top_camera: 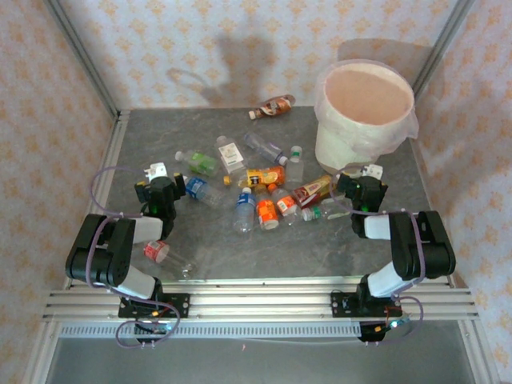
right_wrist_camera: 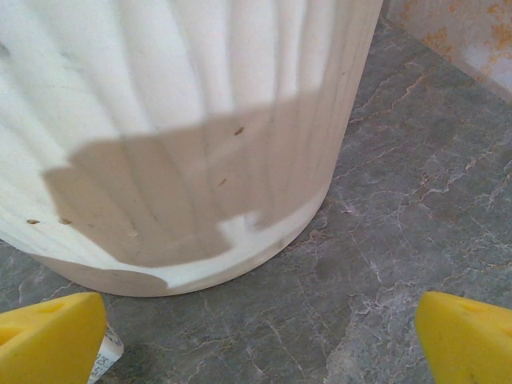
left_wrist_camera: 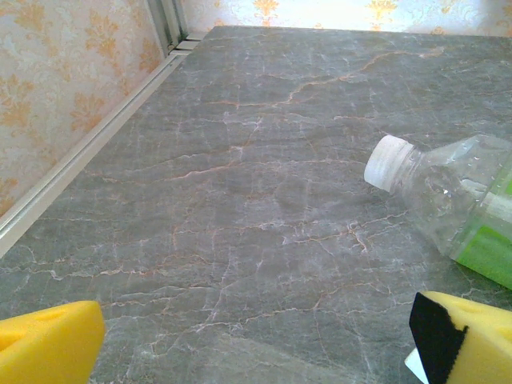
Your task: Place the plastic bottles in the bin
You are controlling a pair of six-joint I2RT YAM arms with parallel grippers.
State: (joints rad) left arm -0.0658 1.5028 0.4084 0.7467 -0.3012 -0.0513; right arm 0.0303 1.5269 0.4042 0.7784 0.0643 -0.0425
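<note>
Small plastic bottles [top_camera: 264, 176] lie scattered across the middle of the grey marble-patterned bench [top_camera: 264, 252], with one brown-red bottle [top_camera: 272, 106] apart by the far wall. The large round cream-white bin [top_camera: 352, 148], lined with a thin translucent bag, stands at the far right. The left end effector [left_wrist_camera: 256, 344] is spread wide and empty, just beside a clear, white-capped, green-labelled bottle [left_wrist_camera: 456, 200]. The right end effector [right_wrist_camera: 256, 340] is likewise spread and empty, close to the bin's ribbed wall.
</note>
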